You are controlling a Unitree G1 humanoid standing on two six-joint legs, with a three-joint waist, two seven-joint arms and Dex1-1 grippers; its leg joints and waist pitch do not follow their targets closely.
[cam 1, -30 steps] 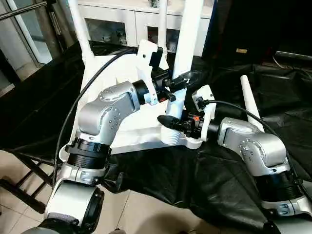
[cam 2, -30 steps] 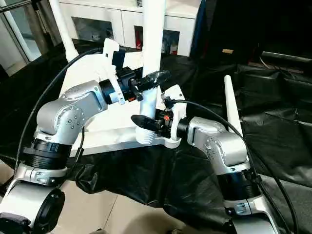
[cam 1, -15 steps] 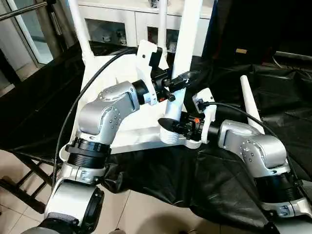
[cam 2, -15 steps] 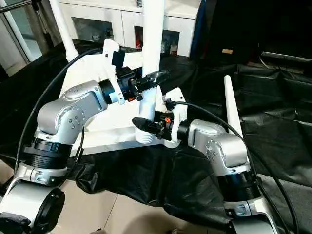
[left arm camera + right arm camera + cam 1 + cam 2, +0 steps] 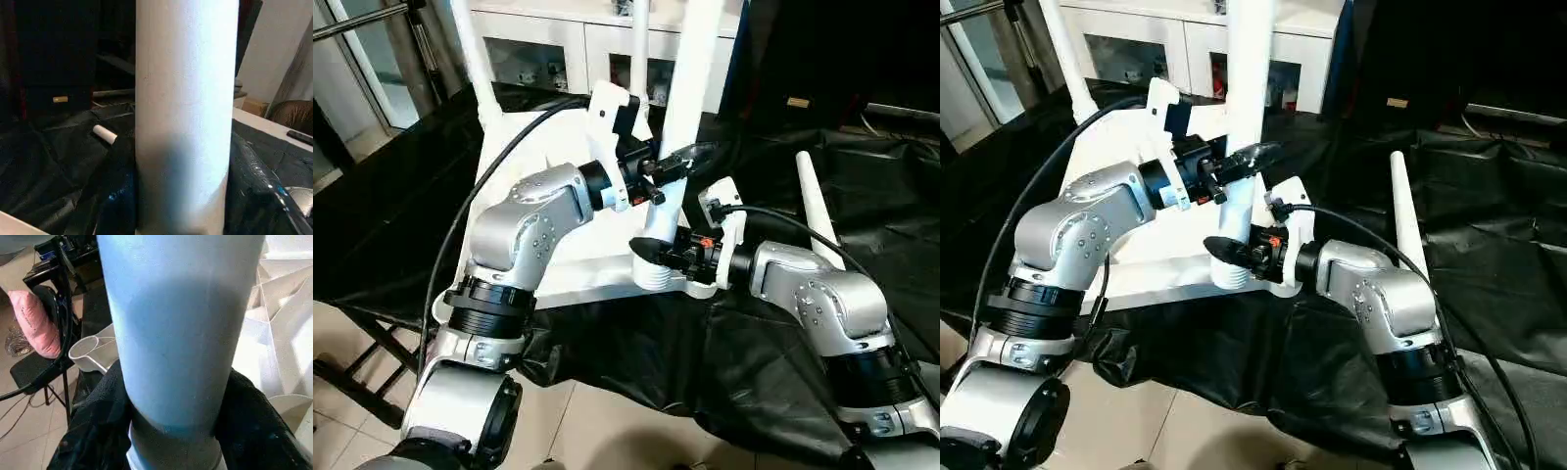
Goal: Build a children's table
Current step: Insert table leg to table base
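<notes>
The white tabletop (image 5: pixel 582 262) lies upside down on a black cloth, ribs up. A white leg (image 5: pixel 693 78) is held upright near its near right corner, its threaded end out of the socket (image 5: pixel 656 276). My left gripper (image 5: pixel 674 163) is shut on this leg at mid height, and the leg (image 5: pixel 186 122) runs between its black fingers (image 5: pixel 117 191). My right gripper (image 5: pixel 658 249) is shut on the same leg (image 5: pixel 181 333) just above its threaded end, with its fingers (image 5: pixel 95 431) hugging both sides. Two more legs (image 5: pixel 475 59) (image 5: pixel 639 34) stand in the far sockets. A loose leg (image 5: pixel 818 211) lies on the cloth beside my right arm.
A white glass-fronted cabinet (image 5: pixel 558 44) stands right behind the tabletop. The black cloth (image 5: pixel 773 372) drapes over the front edge toward the tiled floor. A dark folding frame (image 5: pixel 357 357) stands at the lower left. Something pink (image 5: pixel 34 323) lies on a dark seat.
My right gripper has shifted very slightly at the foot of the upright leg. The leg, the tabletop and my left gripper stay where they were.
</notes>
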